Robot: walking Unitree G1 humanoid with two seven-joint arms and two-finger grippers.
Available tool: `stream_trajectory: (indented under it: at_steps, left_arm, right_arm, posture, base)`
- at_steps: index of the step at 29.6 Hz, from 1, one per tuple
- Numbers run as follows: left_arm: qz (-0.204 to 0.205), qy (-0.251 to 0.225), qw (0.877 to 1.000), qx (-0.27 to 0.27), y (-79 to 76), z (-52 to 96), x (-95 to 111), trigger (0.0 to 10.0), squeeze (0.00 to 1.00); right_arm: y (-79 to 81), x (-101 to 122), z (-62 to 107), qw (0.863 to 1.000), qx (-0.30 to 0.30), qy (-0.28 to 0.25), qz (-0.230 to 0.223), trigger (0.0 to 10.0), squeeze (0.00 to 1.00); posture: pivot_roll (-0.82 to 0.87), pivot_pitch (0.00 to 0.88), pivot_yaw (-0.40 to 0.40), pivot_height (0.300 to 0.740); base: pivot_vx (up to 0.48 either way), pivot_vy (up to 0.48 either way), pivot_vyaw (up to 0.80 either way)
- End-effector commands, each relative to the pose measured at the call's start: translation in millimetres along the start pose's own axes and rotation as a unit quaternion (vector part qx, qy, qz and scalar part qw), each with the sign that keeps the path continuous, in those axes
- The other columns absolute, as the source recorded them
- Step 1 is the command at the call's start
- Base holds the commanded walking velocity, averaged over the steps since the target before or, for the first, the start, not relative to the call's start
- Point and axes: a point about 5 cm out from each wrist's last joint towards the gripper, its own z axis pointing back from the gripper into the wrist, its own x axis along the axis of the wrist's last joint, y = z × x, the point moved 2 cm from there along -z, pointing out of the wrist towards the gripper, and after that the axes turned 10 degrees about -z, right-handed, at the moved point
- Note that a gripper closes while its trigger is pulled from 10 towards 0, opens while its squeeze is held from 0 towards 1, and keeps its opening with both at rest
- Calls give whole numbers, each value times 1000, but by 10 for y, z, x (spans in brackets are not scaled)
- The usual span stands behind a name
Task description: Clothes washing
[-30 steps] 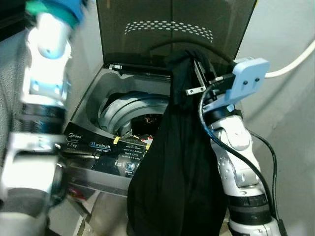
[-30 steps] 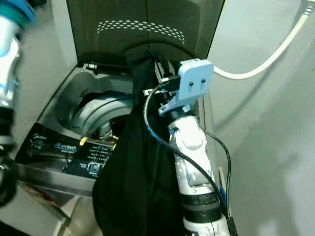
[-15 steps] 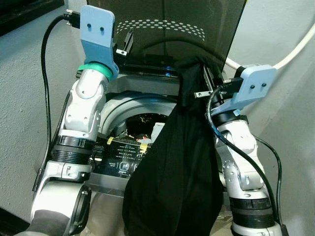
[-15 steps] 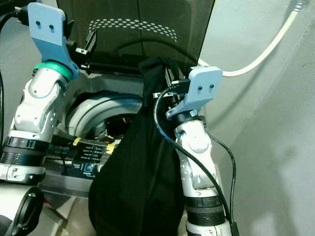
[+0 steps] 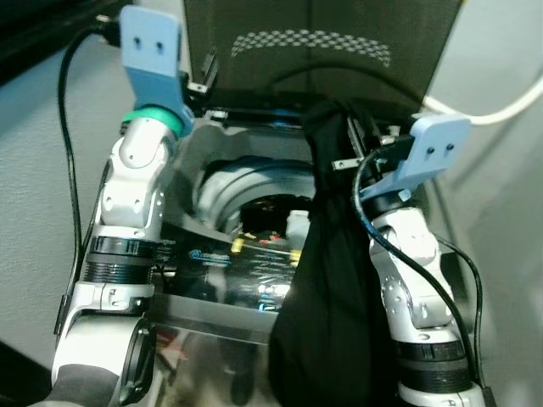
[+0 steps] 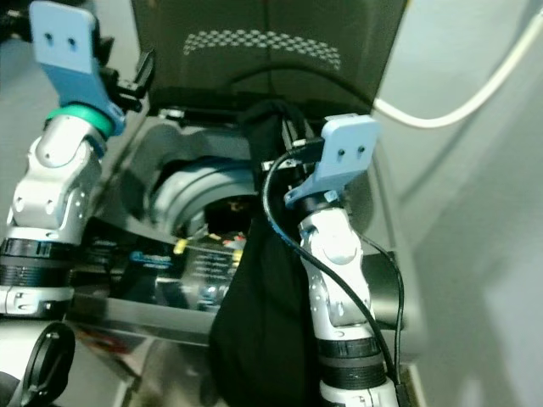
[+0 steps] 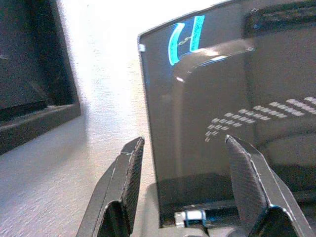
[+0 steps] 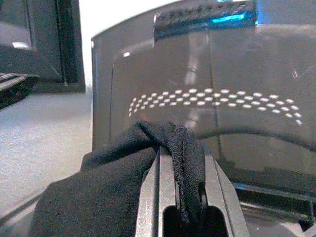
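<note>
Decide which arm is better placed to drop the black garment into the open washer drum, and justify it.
Right. The right gripper is shut on the black garment beside the drum; the left gripper is open by the lid.

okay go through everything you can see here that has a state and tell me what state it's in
Washing machine lid: open, standing upright.
Drum: uncovered, some laundry inside.
Black garment: hanging, pinched at its top.
Right gripper: shut on the black garment.
Left gripper: open, raised by the lid's edge.

Dim, slightly blurred views; glare on the wall [image 7: 98, 74].
</note>
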Motion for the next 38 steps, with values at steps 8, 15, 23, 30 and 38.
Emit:
stream_trajectory:
  at_steps: [8,15,23,30,38]
  left_arm:
    - [-5,8,1000,3,13,22,-45,10000,0]
    - [-17,-1,1000,-13,18,-11,-10,10000,0]
    - [-33,-23,999,-18,35,-113,89,10000,0]
    - [-73,-19,997,24,262,-152,76,10000,0]
    - [-63,-10,997,30,308,-107,22,10000,0]
  right_arm:
    - [7,-22,9,1000,0,2,2,10000,0]
    - [63,-25,-13,999,51,18,2,10000,0]
    - [342,-127,183,944,305,123,20,10000,0]
    - [84,109,146,943,313,116,3,10000,0]
    - [-265,223,64,980,183,71,20,10000,0]
  posture:
    - [114,11,29,724]
    - [118,21,30,724]
    - [108,27,34,724]
    - [111,35,28,724]
    - [91,38,41,724]
  base:
    - [0,0,0]
    - [0,0,0]
    - [0,0,0]
    - [0,0,0]
    - [0,0,0]
